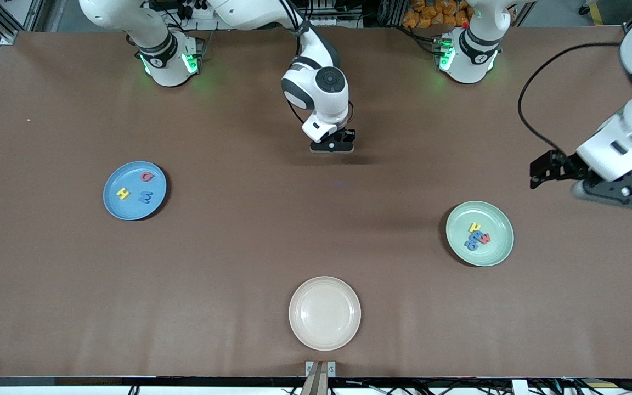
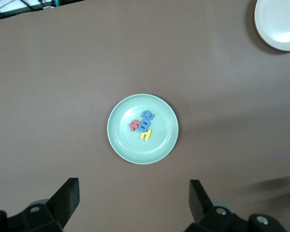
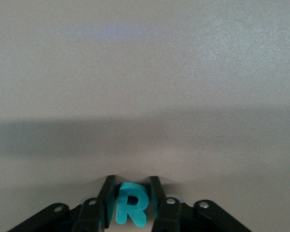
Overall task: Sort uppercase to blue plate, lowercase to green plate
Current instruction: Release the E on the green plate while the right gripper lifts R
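My right gripper (image 1: 331, 146) is down at the table's middle, nearer the robots' bases, shut on a teal R (image 3: 131, 209) that stands upright between its fingers (image 3: 108, 193). The blue plate (image 1: 116, 206), toward the right arm's end, holds a yellow H (image 1: 123, 193), a red G (image 1: 146, 176) and a blue letter (image 1: 145, 197). The green plate (image 1: 500, 249), toward the left arm's end, holds a yellow letter (image 2: 145, 135), a red w (image 2: 134, 126) and blue letters (image 2: 146, 121) clumped together. My left gripper (image 1: 620, 196) hangs open and empty above the table beside the green plate (image 2: 117, 142).
A cream plate (image 1: 324, 334) with nothing in it lies near the table's front edge, in the middle; it also shows at a corner of the left wrist view as the cream plate (image 2: 280, 24). Brown tabletop lies between the three plates.
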{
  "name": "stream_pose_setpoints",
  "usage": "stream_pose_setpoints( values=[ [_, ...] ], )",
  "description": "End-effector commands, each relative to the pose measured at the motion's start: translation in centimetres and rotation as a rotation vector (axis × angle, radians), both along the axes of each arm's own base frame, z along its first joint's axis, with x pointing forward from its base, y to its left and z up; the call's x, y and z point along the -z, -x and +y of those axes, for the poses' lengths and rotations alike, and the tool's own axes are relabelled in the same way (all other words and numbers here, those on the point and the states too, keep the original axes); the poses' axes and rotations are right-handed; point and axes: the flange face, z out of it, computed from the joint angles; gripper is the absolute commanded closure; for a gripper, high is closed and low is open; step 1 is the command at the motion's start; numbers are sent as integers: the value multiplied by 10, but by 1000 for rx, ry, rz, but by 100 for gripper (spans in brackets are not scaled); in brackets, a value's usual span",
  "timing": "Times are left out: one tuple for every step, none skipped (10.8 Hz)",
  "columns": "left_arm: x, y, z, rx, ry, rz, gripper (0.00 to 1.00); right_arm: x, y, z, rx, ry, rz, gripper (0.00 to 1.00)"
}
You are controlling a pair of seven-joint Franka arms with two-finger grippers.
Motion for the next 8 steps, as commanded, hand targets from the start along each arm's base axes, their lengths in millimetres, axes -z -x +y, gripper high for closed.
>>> stream_pose_setpoints(
  values=[
    [-22, 27, -9, -70, 15, 13, 0, 14, 1, 0, 7, 21, -2, 73],
    [-31, 38, -17, -94, 11, 34, 0, 14, 2, 0, 6, 22, 0, 74],
    [-37, 45, -17, -151, 11, 49, 0, 15, 2, 0, 6, 24, 0, 76],
    [-39, 46, -16, -159, 12, 49, 0, 14, 0, -1, 7, 24, 0, 77],
    [-38, 46, -12, -161, 11, 58, 0, 13, 0, -1, 4, 23, -1, 77],
    [-39, 47, -9, -165, 11, 66, 0, 12, -1, -2, -2, 22, -1, 78],
    [-47, 50, -7, -166, 9, 76, 0, 9, -13, -8, -37, 20, -6, 78],
    [-59, 53, -4, -166, 3, 100, 0, 7, -35, -23, -71, 33, 1, 79]
  ],
)
